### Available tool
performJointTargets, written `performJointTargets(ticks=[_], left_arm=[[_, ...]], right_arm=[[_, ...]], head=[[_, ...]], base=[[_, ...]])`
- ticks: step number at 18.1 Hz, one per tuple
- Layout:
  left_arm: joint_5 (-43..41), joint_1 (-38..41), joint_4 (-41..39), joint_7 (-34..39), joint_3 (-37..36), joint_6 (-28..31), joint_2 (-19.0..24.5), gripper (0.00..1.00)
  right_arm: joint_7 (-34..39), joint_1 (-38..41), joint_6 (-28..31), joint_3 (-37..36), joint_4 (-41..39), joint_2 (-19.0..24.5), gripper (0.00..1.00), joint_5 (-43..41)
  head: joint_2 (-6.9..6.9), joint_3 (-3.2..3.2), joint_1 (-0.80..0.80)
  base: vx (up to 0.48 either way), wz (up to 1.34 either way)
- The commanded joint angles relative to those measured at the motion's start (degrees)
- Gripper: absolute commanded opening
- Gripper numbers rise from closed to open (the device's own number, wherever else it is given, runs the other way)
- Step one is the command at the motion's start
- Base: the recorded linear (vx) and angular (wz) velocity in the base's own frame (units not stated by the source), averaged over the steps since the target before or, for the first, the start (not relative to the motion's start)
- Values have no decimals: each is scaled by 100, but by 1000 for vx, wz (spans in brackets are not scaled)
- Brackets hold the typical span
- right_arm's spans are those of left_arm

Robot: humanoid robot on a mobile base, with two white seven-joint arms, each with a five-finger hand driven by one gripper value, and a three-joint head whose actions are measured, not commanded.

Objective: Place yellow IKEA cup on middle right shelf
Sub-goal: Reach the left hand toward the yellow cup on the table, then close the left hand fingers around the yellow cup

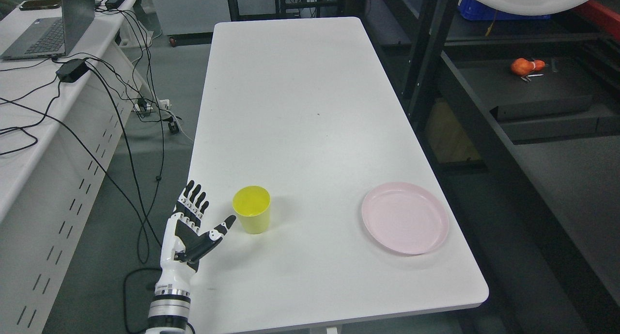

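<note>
One hand in play: your left hand (193, 222) is spread wide, holding nothing, thumb tip just beside the yellow cup (251, 209), which stands upright on the white table (300, 106). Wrap low around the wall and keep it vertical before lifting toward the shelf (542, 96).

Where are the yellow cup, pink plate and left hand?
yellow cup (252, 212): head view, on its outer wall just below the rim.
pink plate (405, 218): head view, on its bare flat centre.
left hand (193, 227): head view, on the open palm.
</note>
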Motion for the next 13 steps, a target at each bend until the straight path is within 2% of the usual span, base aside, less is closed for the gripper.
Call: performJointTargets(ticks=[1,13], left_arm=[[43,-372,298,-2,-328,102,100,99],[-53,-741,464,7,-319,814,100,99]], right_arm=[[-5,79,5,97,0,-100,99,-141],[-5,79,5,97,0,-100,99,-141]], head=[[0,0,0],[0,0,0]], base=[[0,0],[0,0]])
